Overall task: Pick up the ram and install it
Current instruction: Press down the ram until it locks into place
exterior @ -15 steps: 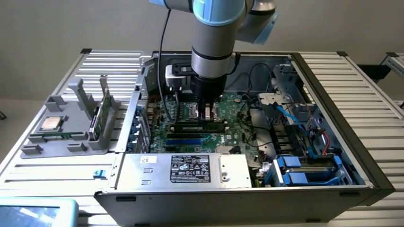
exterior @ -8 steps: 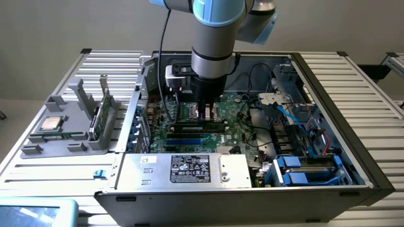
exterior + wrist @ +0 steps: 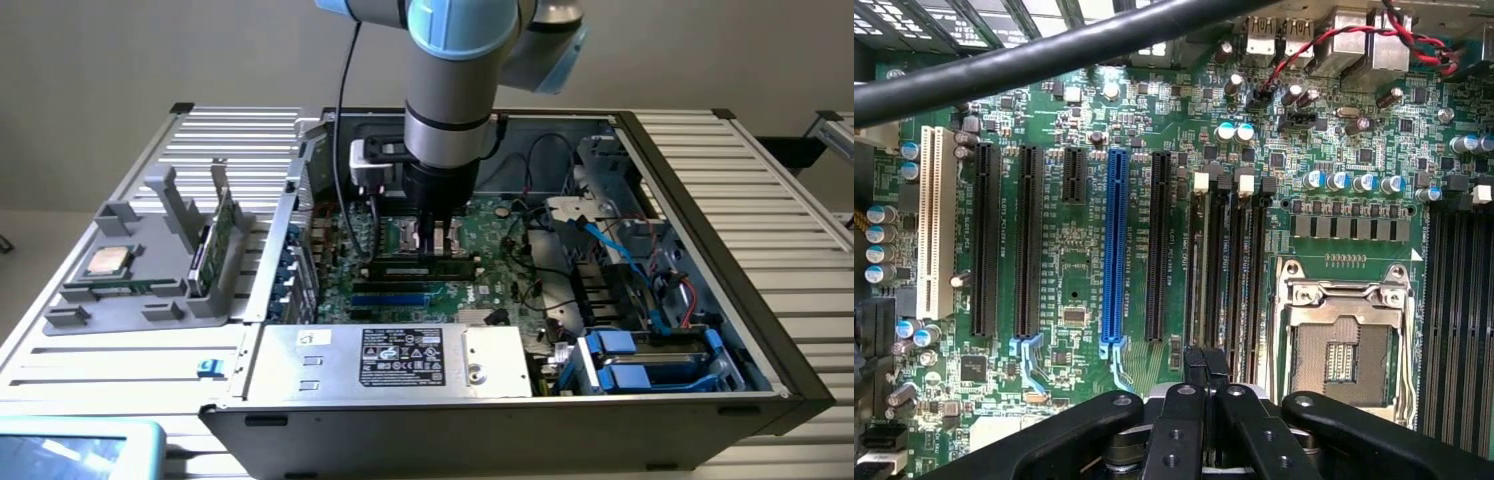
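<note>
Green and full of tiny parts, the motherboard [image 3: 501, 285] lies at the bottom of the open computer case [image 3: 767, 350]. The case sits on a ribbed metal bench [image 3: 240, 130].

The arm reaches straight down into the middle of the case. Its gripper [image 3: 430, 245] is low over the motherboard. The jaws are squeezed together, with no gap between the black fingertips [image 3: 1194, 362].

The ram [image 3: 424, 266] is a long thin stick. It stands on its edge in a slot on the motherboard in the middle of the case, right under the fingertips, and they seem to touch its top edge. I cannot tell if the jaws pinch it or only press on it.

An open metal socket [image 3: 1341, 350] sits just beside the black slots near the gripper. A silver box [image 3: 387, 360] with a label fills one corner of the case.

Outside the case, a grey holder [image 3: 80, 320] on the bench carries a square silver chip [image 3: 107, 262] and a green card [image 3: 220, 245] standing up.
</note>
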`<act>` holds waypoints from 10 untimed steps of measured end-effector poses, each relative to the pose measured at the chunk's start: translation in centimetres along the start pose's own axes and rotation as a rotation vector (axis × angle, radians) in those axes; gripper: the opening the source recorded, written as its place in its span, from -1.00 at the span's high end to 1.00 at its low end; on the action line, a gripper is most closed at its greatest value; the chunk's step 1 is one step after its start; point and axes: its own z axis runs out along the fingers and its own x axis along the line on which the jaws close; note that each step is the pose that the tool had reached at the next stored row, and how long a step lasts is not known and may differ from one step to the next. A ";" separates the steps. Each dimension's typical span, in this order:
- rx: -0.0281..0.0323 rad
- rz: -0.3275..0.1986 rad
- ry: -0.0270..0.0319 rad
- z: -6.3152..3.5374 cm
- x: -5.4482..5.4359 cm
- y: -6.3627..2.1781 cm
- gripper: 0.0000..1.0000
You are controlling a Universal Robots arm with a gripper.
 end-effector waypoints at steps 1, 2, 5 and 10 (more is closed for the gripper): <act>0.0000 0.000 -0.0001 0.00 0.0 0.00 0.81; 0.0000 0.000 -0.0002 0.01 0.0 0.00 0.81; 0.0001 0.000 -0.0005 0.02 0.0 0.00 0.81; 0.0001 0.000 -0.0036 0.09 0.1 0.00 0.81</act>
